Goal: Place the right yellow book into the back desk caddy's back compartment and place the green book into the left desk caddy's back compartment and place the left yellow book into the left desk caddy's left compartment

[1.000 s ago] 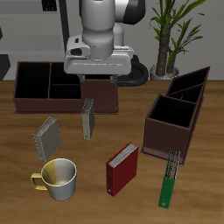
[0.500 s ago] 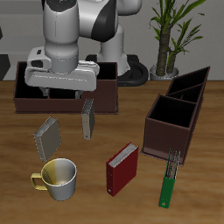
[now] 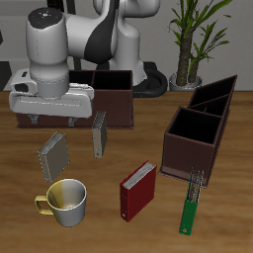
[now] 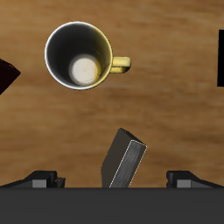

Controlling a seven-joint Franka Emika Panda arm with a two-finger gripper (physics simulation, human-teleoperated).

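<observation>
The right yellow book [image 3: 53,156] stands tilted on the table behind the mug; in the wrist view [image 4: 127,159] it lies between my fingers. My gripper [image 3: 51,119] [image 4: 114,179] hangs open and empty above it, fingers wide apart. The left yellow book [image 3: 99,134] stands upright in front of the back desk caddy [image 3: 117,107], which my arm partly hides. The green book [image 3: 190,209] lies flat near the table's front edge, in front of the left desk caddy [image 3: 198,133].
A yellow-and-white mug [image 3: 64,201] [image 4: 79,55] stands near the front edge, close in front of the right yellow book. A red book [image 3: 136,190] lies between the mug and the green book. A potted plant [image 3: 188,44] stands at the back.
My arm has swung from above the back desk caddy's tall bin across to above the right yellow book and has come lower. The gripper stayed open. No object has moved.
</observation>
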